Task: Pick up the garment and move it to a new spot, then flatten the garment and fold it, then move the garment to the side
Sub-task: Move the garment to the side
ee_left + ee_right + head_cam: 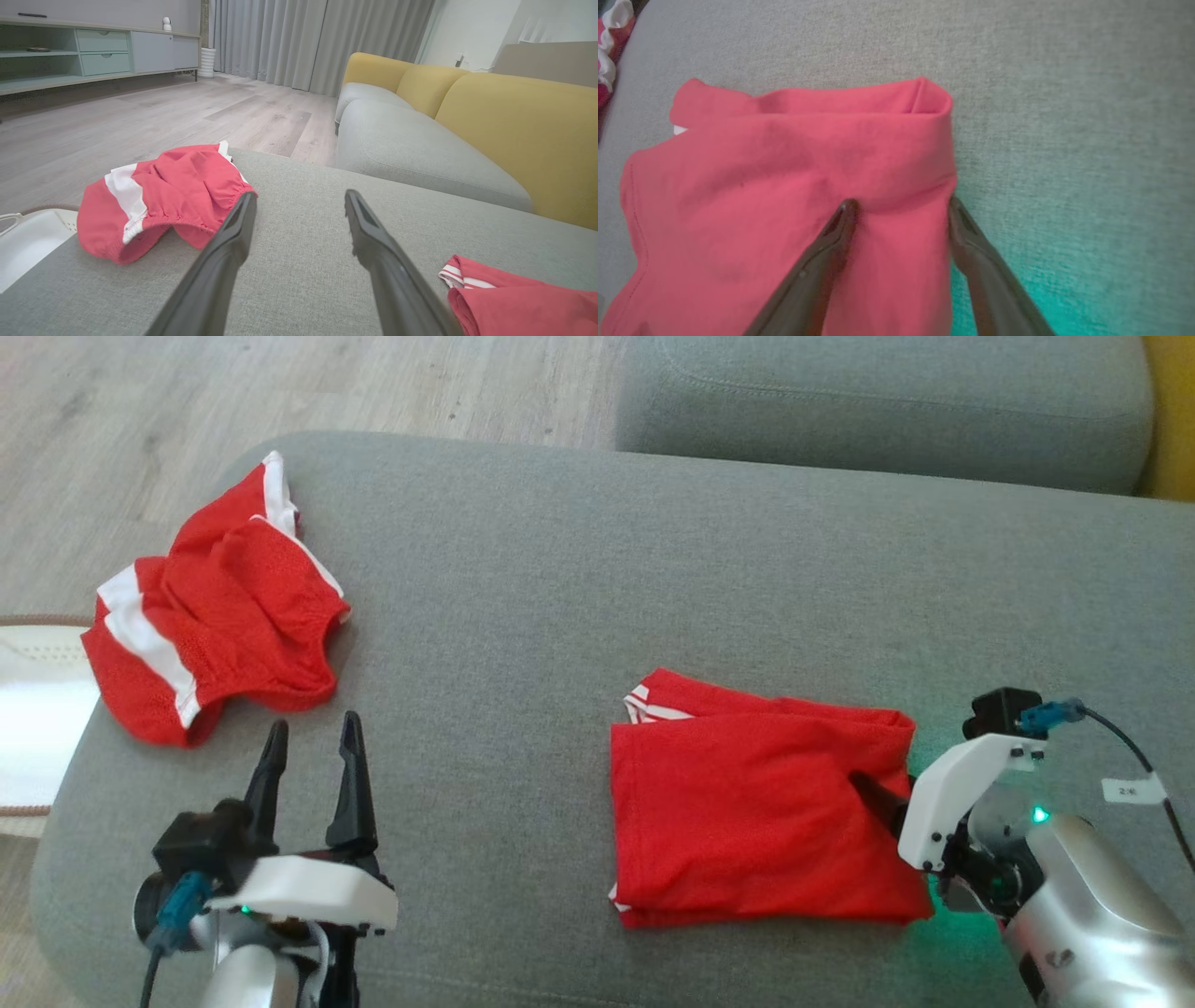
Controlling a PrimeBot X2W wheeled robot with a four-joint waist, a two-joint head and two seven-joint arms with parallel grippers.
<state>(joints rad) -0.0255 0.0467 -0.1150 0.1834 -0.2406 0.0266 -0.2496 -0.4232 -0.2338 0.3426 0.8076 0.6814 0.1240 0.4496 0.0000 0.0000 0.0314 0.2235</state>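
Nearest you, the right claw (902,205) stands wide astride the right-hand edge of the folded red garment (756,812). One finger presses on the cloth and the other sits just at its hem, and nothing is gripped yet. The left claw (314,728) is also wide and holds nothing. It hovers over bare grey sofa seat (523,616), near the crumpled red-and-white garment (215,625) but not touching it.

The folded garment lies flat in a neat rectangle on the right half of the seat. By my reading the flattening and folding are done for this piece, and what remains is closing on that edge and carrying it to the side. The crumpled piece lies bunched at the seat's far left corner, well apart from the folded one and not yet flattened.

Your count, near to far:
- two claws
- two red garments, one folded and one rumpled
- one white container (37,681) just off the seat's left end, though I cannot tell what kind
- one further grey seat (887,401) beyond
- three yellow back cushions (514,130), as far as I can make out
- a wooden floor (140,411) behind it all
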